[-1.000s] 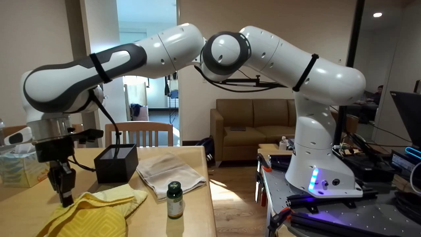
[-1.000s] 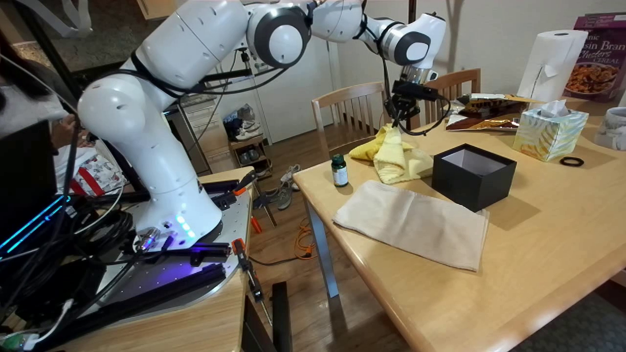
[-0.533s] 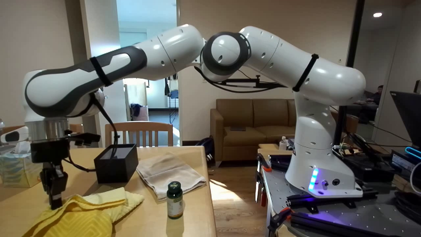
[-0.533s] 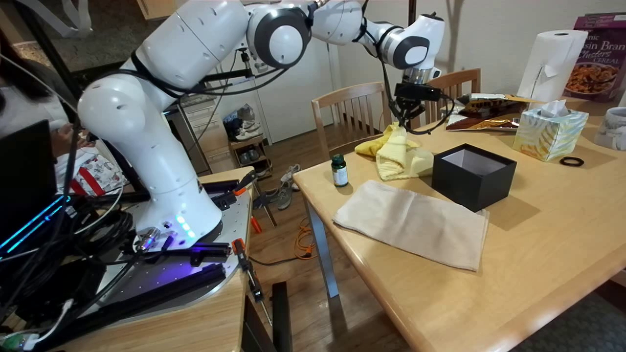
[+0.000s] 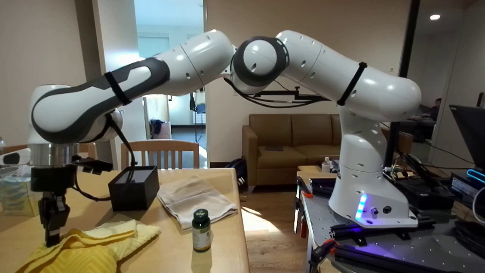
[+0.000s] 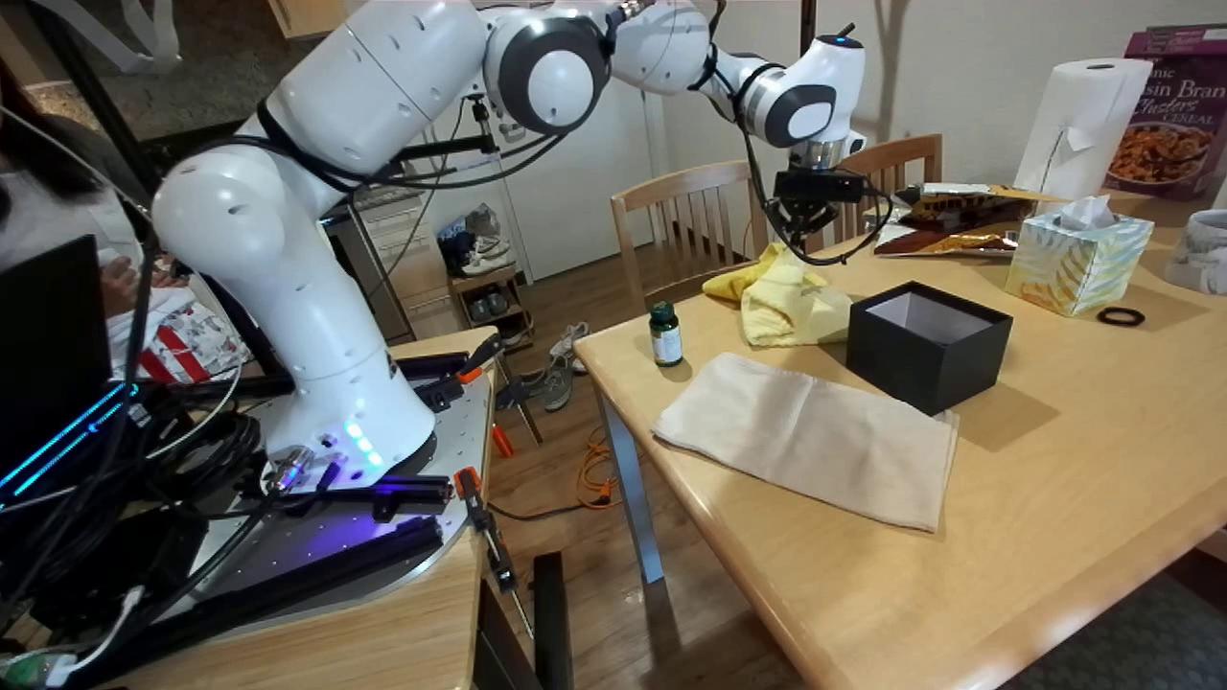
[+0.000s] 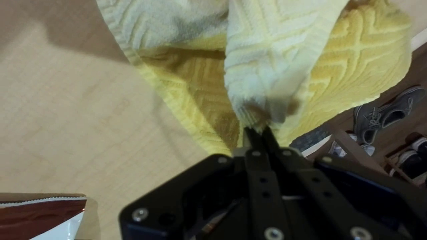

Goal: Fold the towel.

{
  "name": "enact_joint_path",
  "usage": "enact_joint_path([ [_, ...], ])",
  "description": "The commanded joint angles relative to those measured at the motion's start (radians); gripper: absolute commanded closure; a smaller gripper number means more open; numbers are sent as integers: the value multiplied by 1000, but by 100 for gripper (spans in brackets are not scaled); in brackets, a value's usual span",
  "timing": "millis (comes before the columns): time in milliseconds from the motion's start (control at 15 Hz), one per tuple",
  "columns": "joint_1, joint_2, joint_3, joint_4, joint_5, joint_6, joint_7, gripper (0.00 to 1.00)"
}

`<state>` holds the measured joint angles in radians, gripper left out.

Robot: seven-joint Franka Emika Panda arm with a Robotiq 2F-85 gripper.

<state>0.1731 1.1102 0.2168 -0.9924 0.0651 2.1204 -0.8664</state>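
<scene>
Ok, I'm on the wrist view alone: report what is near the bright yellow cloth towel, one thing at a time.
Observer: In both exterior views, a black, open-topped, straight-sided box stands beside the bright yellow cloth towel.
Operator: Now give me the side toward the white robot base.
Observer: A small, dark green, round bottle stands upright there, apart from the towel.
Operator: Cover the box's base-facing side too.
Observer: A beige rectangular fabric cloth lies flat there.

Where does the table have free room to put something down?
Wide bare patch: between pale cloth, black box, ring and tissue box. Narrow strip: between towel and bottle. Crowded: around the end effector and towel, beside the black box.
</scene>
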Motion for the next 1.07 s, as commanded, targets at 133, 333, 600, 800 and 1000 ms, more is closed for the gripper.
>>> enact_joint_path([
  [133,-29,-15,43,-56,41,66,-36,72],
  [333,-42,-14,66,-69,55,83,-36,60],
  [600,-57,-14,91,-82,73,106,-36,34],
  [800,-64,-16,100,-101,91,167,-16,15],
  [1000,-111,-46,79,-257,118,382,12,1],
])
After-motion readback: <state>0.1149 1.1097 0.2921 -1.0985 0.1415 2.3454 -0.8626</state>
